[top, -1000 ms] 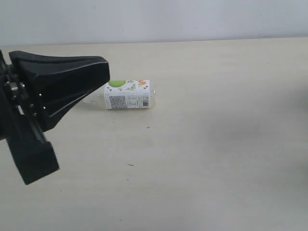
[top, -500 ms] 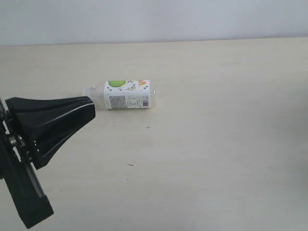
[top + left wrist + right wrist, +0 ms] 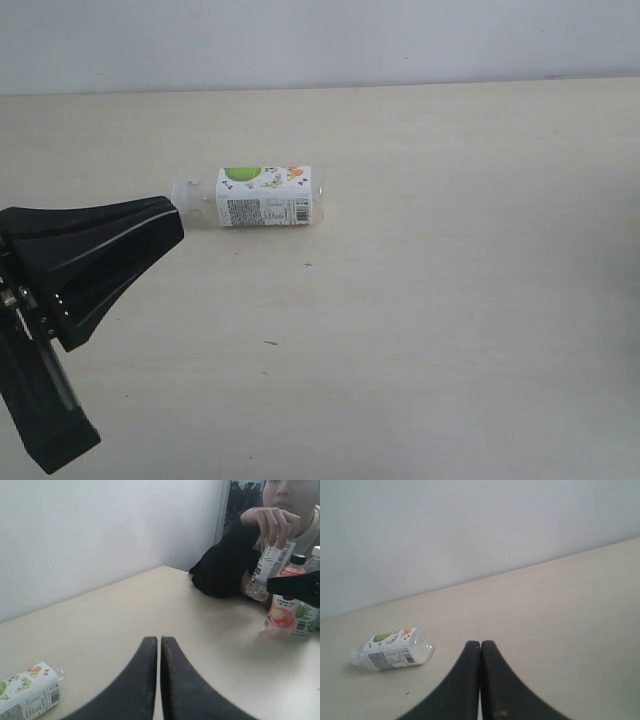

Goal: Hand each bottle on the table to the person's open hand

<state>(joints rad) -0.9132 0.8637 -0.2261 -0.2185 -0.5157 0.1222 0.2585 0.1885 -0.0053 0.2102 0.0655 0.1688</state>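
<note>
Bottle with a green-and-white label lay sideways on the surface, at three o'clock from the left end effector. We saw its jaws and those of the right end effector pressed together, empty.

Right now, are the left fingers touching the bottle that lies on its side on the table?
Apart. The left wrist view shows bare table between the shut left fingers and the lying bottle.
</note>
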